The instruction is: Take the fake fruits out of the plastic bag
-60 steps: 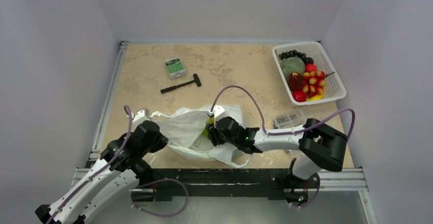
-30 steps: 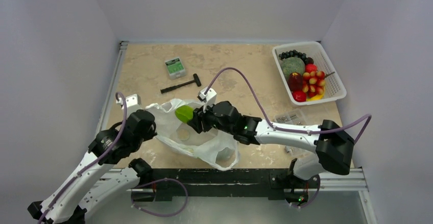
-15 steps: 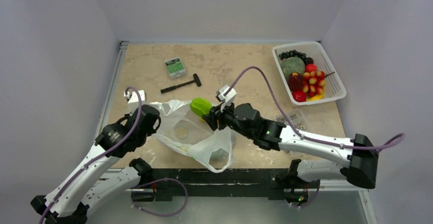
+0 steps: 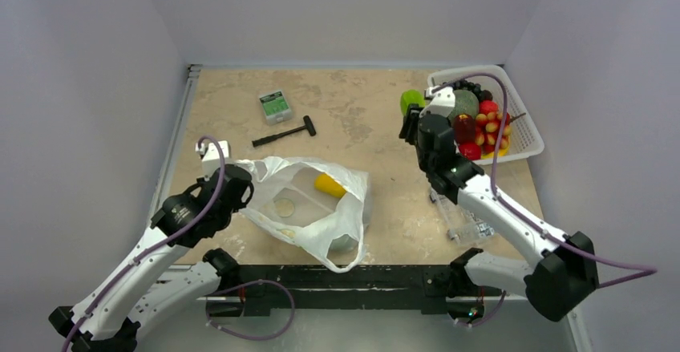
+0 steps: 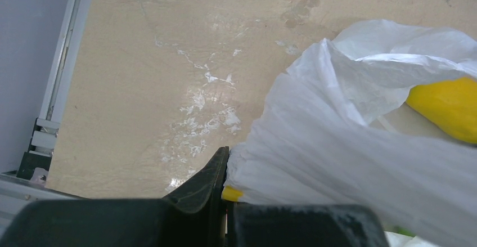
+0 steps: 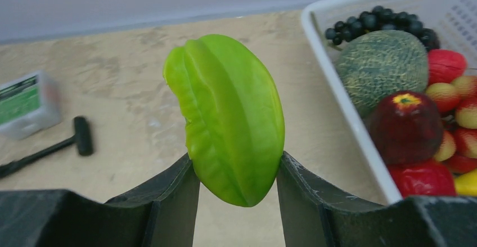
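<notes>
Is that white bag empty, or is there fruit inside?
Not empty: a yellow fruit lies inside the open plastic bag; the right tool holds a green starfruit outside it.

- Two-finger grippers: two, left gripper [image 5: 225, 199] and right gripper [image 6: 236, 168].
- Thin crinkly white plastic bag [image 4: 309, 208]: one, edge pinched in left gripper.
- Glossy green ribbed star fruit [image 6: 228, 117]: one, between right gripper's fingers.
- Smooth yellow fruit [image 5: 444, 106]: one, inside plastic bag, right of left gripper.
- White slotted plastic basket [image 6: 349, 106]: one, right of right gripper.
- In basket: netted green melon [image 6: 382, 70], one; black grape bunch [image 6: 382, 22], one; dark red apple [image 6: 405, 126], one; small red-and-yellow fruits, several, count unclear.
- Black T-shaped hammer [image 6: 50, 148]: one, left of right gripper.
- Small clear box with green label [image 6: 25, 103]: one, left of right gripper.
</notes>
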Robot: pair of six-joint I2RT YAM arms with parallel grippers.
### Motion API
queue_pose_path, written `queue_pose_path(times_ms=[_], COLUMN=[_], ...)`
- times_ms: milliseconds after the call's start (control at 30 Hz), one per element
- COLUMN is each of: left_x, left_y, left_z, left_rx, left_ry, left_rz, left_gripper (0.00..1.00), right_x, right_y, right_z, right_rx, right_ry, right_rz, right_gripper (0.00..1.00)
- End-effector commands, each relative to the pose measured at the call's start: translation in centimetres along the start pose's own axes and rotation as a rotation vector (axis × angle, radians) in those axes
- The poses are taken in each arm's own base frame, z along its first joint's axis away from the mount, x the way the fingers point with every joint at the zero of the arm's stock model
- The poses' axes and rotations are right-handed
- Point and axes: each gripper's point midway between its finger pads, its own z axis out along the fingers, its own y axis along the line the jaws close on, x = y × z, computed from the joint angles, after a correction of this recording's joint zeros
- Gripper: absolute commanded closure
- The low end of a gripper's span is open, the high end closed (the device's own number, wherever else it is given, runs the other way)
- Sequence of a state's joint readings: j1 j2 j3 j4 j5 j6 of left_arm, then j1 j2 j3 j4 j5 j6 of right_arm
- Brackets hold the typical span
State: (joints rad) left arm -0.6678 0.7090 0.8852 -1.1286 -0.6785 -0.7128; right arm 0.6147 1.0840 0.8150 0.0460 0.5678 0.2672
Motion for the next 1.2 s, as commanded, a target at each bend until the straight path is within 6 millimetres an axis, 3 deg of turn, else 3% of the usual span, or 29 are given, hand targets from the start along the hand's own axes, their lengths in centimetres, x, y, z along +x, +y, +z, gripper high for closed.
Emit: queue_pose_path(times_ms=[0, 100, 233, 367, 467, 633, 800, 900, 1000, 1167], left_x=[-0.8, -0.8, -0.8, -0.8, -0.8, -0.8, -0.9, -0.9, -1.0, -0.9], left_y=[0.1, 0.0, 0.0, -0.1, -0.2, -0.3, -0.2, -0.2, -0.2, -0.5], left_z=[0.1, 0.0, -0.1, -0.2, -0.2, -0.2, -0.4, -0.5, -0.6, -0.5], left_rx=[0.0, 0.01, 0.017, 0.025, 0.03, 0.035, 0.045, 0.049, 0.056, 0.066], left_ry=[-0.045, -0.045, -0.051, -0.059, -0.057, -0.055, -0.064, -0.07, -0.072, -0.068], left_rz=[-0.013, -0.015, -0.016, -0.02, -0.018, -0.019, -0.029, -0.036, -0.039, -0.035], left_gripper=[1.0, 1.0, 1.0, 1.0, 1.0, 1.0, 1.0, 1.0, 1.0, 1.0], right_x=[-3.5, -3.3, -2.3, -1.0, 0.5, 3.4, 5.0, 5.2, 5.0, 3.3], right_y=[-3.6, -7.1, -13.1, -19.6, -22.5, -25.0, -24.7, -24.5, -24.0, -23.5], right_z=[3.9, 6.5, 7.9, 6.7, 5.2, 4.2, 4.8, 4.5, 4.3, 3.6], right_rx=[0.186, 0.312, 0.446, 0.589, 0.65, 0.695, 0.664, 0.656, 0.619, 0.588], right_ry=[-0.03, 0.019, 0.06, 0.081, 0.079, 0.124, 0.192, 0.191, 0.18, 0.16], right_rz=[0.078, 0.122, 0.236, 0.319, 0.383, 0.46, 0.47, 0.473, 0.474, 0.446], right_gripper=[0.91, 0.93, 0.9, 0.88, 0.81, 0.74, 0.61, 0.38, 0.22, 0.16])
